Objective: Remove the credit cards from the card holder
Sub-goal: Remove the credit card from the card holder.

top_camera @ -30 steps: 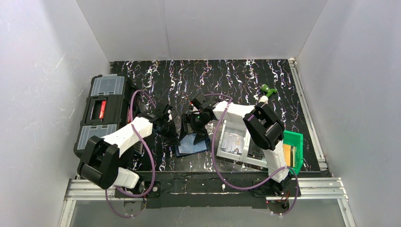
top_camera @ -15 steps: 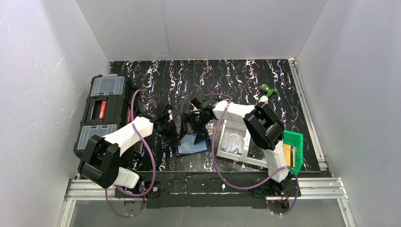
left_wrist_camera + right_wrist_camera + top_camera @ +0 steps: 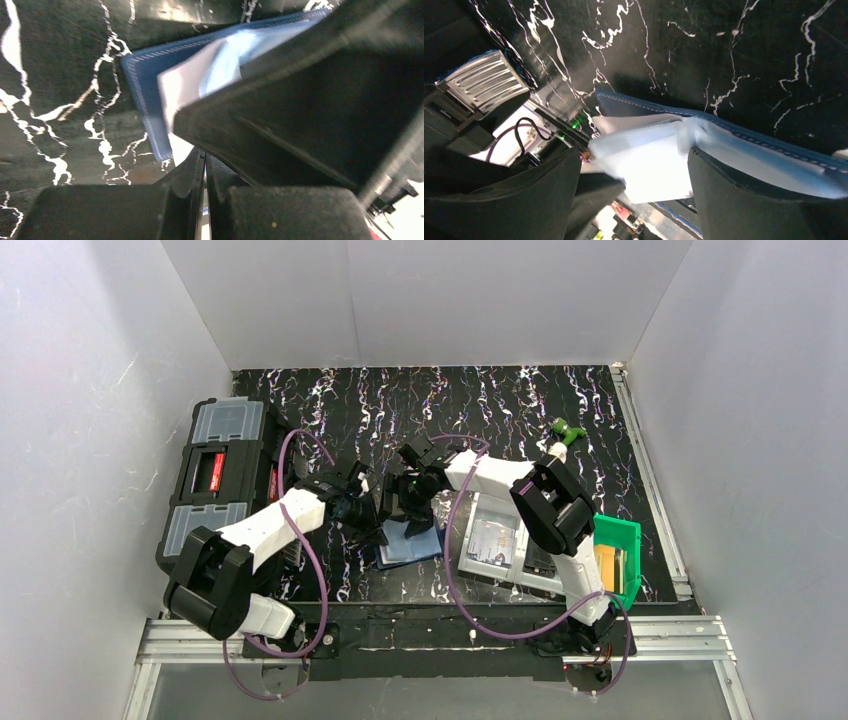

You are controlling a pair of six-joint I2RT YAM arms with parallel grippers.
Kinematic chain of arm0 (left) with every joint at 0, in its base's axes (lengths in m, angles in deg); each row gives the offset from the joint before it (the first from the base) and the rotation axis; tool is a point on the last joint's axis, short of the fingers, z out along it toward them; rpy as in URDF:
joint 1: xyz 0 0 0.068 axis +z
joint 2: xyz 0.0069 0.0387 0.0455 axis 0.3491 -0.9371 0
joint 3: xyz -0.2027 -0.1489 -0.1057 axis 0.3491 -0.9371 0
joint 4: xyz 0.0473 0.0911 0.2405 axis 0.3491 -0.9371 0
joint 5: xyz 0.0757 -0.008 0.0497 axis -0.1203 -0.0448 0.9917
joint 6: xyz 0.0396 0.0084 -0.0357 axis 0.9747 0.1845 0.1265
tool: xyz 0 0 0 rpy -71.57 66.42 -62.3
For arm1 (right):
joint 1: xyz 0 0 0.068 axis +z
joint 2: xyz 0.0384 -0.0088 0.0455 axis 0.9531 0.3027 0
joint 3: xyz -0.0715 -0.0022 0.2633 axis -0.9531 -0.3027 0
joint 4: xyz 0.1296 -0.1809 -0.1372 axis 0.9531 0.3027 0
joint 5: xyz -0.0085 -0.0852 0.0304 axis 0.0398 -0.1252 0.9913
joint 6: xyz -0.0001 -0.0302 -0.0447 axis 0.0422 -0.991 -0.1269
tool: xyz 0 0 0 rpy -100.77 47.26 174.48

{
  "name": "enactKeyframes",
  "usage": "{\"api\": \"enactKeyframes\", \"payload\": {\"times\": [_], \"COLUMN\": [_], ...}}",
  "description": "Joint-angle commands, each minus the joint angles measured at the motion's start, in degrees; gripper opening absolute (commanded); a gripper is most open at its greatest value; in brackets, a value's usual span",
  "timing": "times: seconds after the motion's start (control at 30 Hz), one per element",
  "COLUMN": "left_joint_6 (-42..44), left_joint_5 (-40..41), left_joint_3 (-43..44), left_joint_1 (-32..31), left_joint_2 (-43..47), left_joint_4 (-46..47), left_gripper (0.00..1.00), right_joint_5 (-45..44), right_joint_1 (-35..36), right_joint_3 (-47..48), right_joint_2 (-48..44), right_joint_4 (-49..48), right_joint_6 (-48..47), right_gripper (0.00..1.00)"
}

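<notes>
None of the credit cards shows as a card lying free, so judge the task as early, with all the pulling left to do. The card holder (image 3: pixel 408 546) lies spread open on the worktop (image 3: pixel 520 405), toward 6 o'clock of its middle, between your two arms. Your left gripper (image 3: pixel 372 515) sits at the holder's 10 o'clock corner, fingers (image 3: pixel 187 175) closed flat together. Whether they pinch an edge you cannot tell. Your right gripper (image 3: pixel 413 520) hangs at its 12 o'clock edge, fingers (image 3: pixel 549 200) spread wide with a pale blue sleeve (image 3: pixel 644 167) between them, not clamped.

The top view gives you the layout but hides the sleeves under both wrists. The right wrist view shows the sleeve raised off the navy cover. The left wrist view shows the stitched corner and a pale flap. No card's face is recognisable in any view.
</notes>
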Motion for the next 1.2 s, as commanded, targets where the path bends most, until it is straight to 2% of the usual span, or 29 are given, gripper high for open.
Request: {"api": "enactKeyframes", "payload": {"times": [0.0, 0.37, 0.67, 0.87, 1.03, 1.17], "left_joint_6": [-1.29, -0.96, -0.57, -0.06, -0.26, -0.20], "left_joint_5": [-4.14, -0.34, -0.27, 3.52, 6.50, 6.30], "left_joint_3": [0.16, 2.33, 5.78, 8.13, 7.97, 7.86], "left_joint_1": [-1.15, -1.19, -1.16, -1.15, -1.15, -1.15], "left_joint_2": [2.96, 1.31, 0.40, 0.95, 2.39, 2.56], "left_joint_4": [2.15, -2.35, -2.99, -8.14, -10.69, -10.68], "left_gripper": [0.00, 0.00, 0.01, 0.00, 0.00, 0.00], "right_joint_5": [-0.55, -0.70, 0.90, 2.26, 2.68, 3.05], "right_joint_1": [0.46, 0.42, -0.04, -1.84, -2.68, -2.69], "right_joint_3": [-2.34, -5.26, -9.43, -11.24, -10.51, -9.23], "right_joint_2": [0.67, -1.84, -7.35, -8.92, -8.99, -8.13], "right_joint_4": [-7.94, -9.33, -10.05, -11.03, -10.94, -10.75], "right_joint_6": [4.54, 2.03, 0.41, 2.05, 2.21, 2.55], "right_gripper": [0.86, 0.86, 0.94, 0.96, 0.96, 0.92]}}
